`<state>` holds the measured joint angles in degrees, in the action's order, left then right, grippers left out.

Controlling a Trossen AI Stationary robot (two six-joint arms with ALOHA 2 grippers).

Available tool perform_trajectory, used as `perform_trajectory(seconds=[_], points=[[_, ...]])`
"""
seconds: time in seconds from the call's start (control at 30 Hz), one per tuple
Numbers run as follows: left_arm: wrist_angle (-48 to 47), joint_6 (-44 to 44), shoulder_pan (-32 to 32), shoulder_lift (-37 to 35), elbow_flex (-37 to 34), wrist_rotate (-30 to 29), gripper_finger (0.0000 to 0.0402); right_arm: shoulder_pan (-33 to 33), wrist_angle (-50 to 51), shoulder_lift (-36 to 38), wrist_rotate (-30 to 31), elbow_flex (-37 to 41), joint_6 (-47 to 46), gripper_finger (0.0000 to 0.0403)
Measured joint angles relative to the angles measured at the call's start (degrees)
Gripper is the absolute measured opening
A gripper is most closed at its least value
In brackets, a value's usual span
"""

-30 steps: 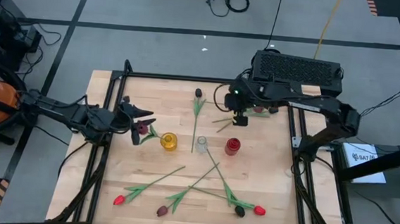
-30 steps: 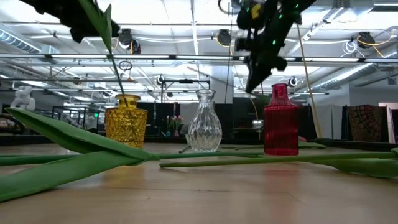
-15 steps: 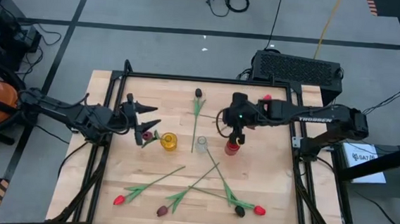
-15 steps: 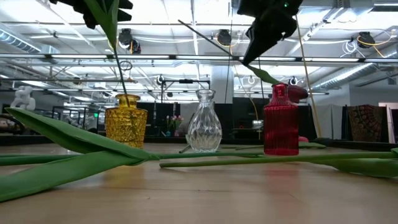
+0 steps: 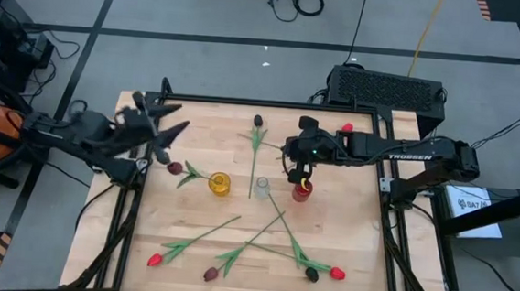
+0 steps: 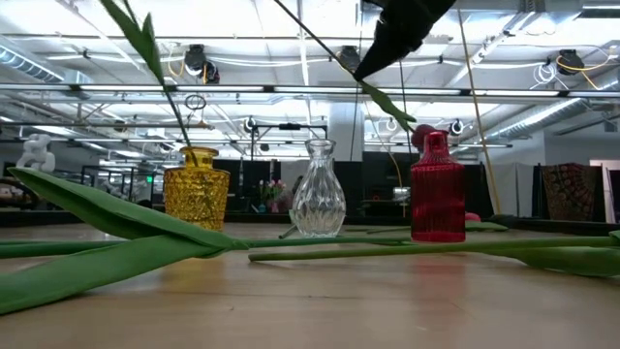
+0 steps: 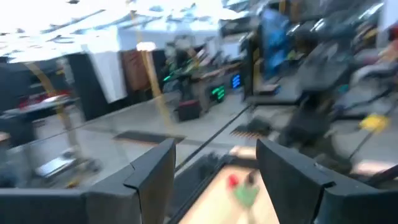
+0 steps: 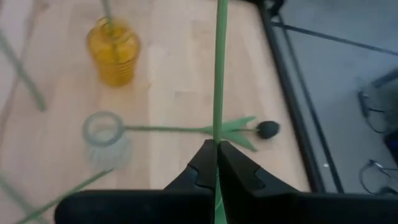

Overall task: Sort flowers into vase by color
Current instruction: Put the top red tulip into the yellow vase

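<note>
My right gripper [image 5: 300,171] is above the red vase [image 5: 302,191], fingers pinched on the thin green stem of a red tulip [image 8: 219,74]. The wrist view shows that stem clamped between my two fingers [image 8: 202,168]. In the low view the stem slants down towards the red vase's mouth [image 6: 435,141]; whether its end is inside, I cannot tell.

My left gripper [image 5: 156,124] is at the table's left edge, raised, fingers spread and holding nothing; the wrist view shows a clear gap between them [image 7: 155,171].

The yellow vase [image 5: 220,183] holds one maroon tulip [image 5: 176,168], its head leaning out to the left. The clear vase [image 5: 262,188] stands between the yellow and red vases.

A dark-headed tulip [image 5: 258,121] lies on the wooden table [image 5: 216,124] behind the clear vase. Near the front edge lie four more flowers with crossing stems: a red head [image 5: 154,260], a maroon head [image 5: 211,274], a near-black head [image 5: 311,275], a second red head [image 5: 337,274].
</note>
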<state>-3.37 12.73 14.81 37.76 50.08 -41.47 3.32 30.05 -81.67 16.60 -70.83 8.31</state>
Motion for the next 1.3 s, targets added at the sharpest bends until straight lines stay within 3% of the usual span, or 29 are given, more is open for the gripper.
perform_trajectory(seconds=[0.13, 0.43, 0.73, 0.93, 1.3], points=[[0.09, 1.33, 1.43, 3.42, 4.36, 4.17, 0.0230, 0.10, -2.39, 0.00, 1.53, 0.00, 0.32, 0.0002], [0.93, -1.44, 4.47, 17.31, 5.73, 5.04, 0.0230, -2.52, -10.44, 0.02, 1.20, 0.00, 0.14, 0.0002], [10.84, 0.05, 6.71, 24.92, 5.76, -0.49, 0.0230, -10.44, -19.10, 0.02, 1.07, -0.02, 0.01, 0.0002], [13.32, -3.42, 6.75, 27.00, 5.76, 10.72, 0.0230, -14.09, -22.28, 0.00, 1.07, -0.04, -0.12, 0.0002], [21.75, 0.02, 6.71, 33.19, 5.76, 11.30, 0.0230, -16.18, -28.25, -4.29, 1.11, -0.07, 0.72, 0.0002]])
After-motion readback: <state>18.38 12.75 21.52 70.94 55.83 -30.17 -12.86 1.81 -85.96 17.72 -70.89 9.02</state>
